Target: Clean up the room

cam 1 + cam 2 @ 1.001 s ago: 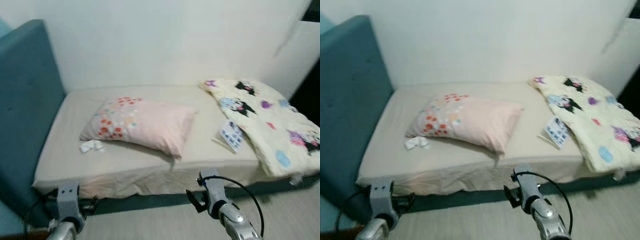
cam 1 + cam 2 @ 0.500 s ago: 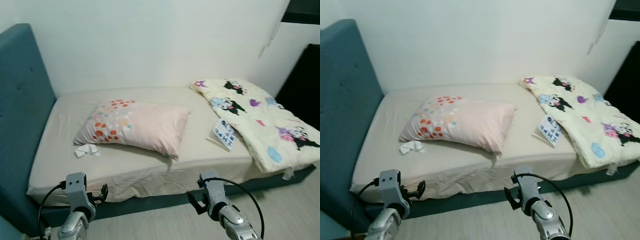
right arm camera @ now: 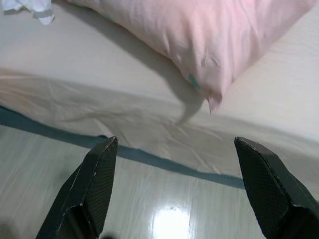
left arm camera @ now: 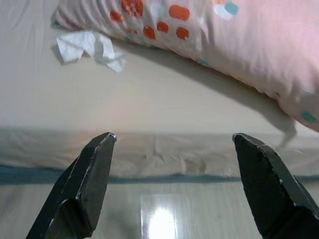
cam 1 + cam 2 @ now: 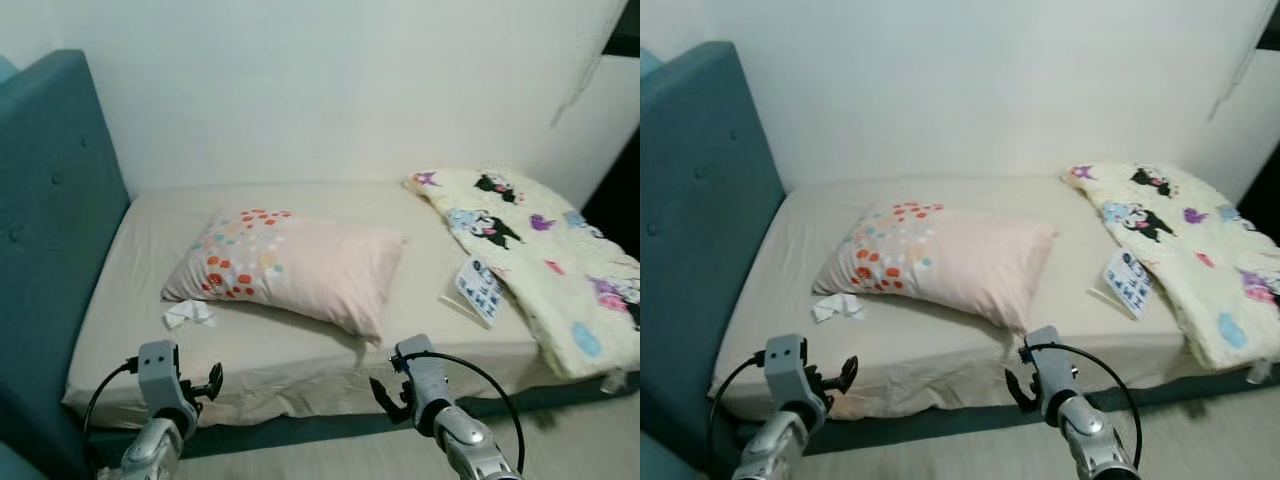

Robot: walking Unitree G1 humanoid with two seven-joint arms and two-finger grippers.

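Bed (image 5: 300, 345) | crumpled tissue (image 4: 89, 47) beyond spread left pincer (image 4: 172, 186), beside pillow (image 5: 295, 265)

Bed (image 5: 130, 300): pillow (image 5: 300, 265), tissue (image 5: 188, 314), blanket (image 5: 540, 250), booklet (image 5: 482, 290).

L arm (image 5: 160, 405) raised higher; cam panned, bed (image 5: 300, 350) nearer.

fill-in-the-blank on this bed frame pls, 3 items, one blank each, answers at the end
1. The crumpled white tissue lies on the sheet beside the ____ corner of the pillow.
2. The headboard at the robot's left is ____ in colour.
3. The left gripper and the right gripper both have their fingers ____, holding nothing.

Missing words: dotted; teal; open
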